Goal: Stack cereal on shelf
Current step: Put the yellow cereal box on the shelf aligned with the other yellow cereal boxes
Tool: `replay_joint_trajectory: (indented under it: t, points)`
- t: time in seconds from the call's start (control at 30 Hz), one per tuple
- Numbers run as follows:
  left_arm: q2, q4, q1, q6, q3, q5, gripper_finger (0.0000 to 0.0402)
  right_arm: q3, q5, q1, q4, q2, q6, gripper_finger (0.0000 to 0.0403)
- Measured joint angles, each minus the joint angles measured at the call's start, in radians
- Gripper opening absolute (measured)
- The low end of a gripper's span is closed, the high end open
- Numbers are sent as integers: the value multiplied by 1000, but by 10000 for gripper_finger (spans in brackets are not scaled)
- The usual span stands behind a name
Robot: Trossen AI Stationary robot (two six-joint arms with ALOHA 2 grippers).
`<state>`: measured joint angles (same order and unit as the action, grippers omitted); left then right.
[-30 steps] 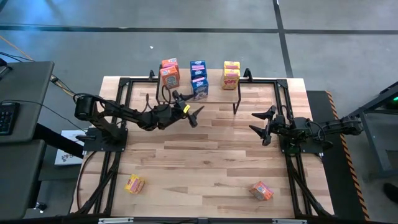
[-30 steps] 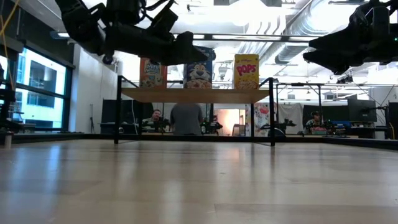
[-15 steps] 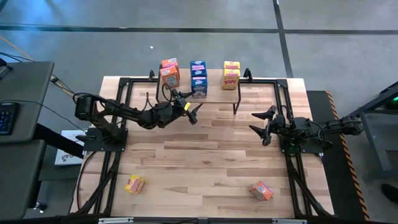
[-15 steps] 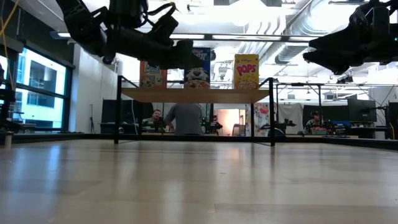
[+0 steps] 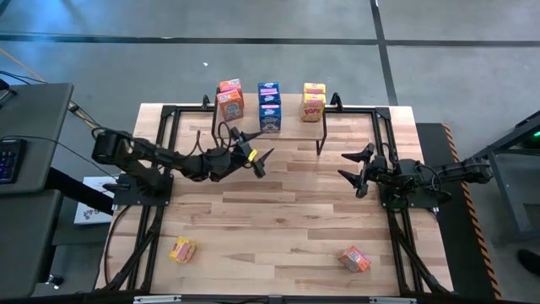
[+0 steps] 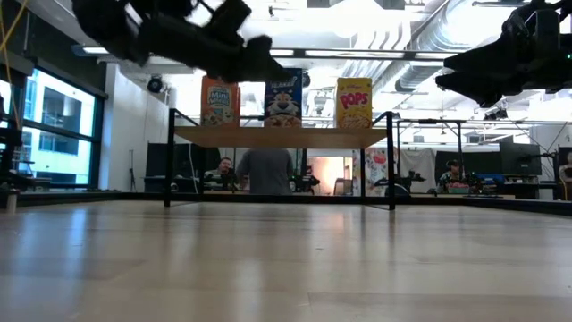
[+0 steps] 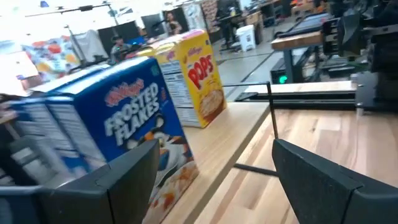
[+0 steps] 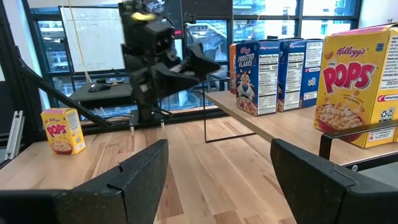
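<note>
Your left claw (image 5: 258, 158) hangs w/ fingers apart, empty, near the low light-wood shelf (image 5: 291, 125) holding small cardboard cereal boxes (image 5: 270, 105). Right claw (image 5: 354, 171) waits apart, empty, over the wooden surface (image 5: 278, 211).

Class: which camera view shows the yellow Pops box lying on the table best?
The high view: the yellow Pops box shows whole on the table. The right wrist view also shows it, farther off. Low and left wrist views miss it.
</note>
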<state>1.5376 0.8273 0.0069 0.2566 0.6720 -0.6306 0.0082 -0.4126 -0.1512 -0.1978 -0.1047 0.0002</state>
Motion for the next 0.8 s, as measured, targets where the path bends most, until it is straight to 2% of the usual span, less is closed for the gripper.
replay_joint_trajectory:
  t: [0.1,0.23,0.33,0.43,0.6,0.73,0.8]
  points:
    - [-61,-107,-58,-2,3,-79,303,0,0,0,0,0,0,277]
    - [-135,-375,-137,-80,74,-189,303,0,0,0,2,0,0,277]
    - [-179,-659,-193,-215,160,-255,303,0,0,0,6,0,0,277]
    - [-202,-971,-248,-414,268,-297,303,0,0,0,9,0,0,277]
    - [-198,-1464,-314,-843,458,-241,303,0,0,0,14,0,0,277]
    - [-186,-1715,-339,-1160,524,-124,303,0,0,0,18,0,0,277]
    - [-179,-1770,-342,-1289,539,-54,303,0,0,0,21,0,0,277]
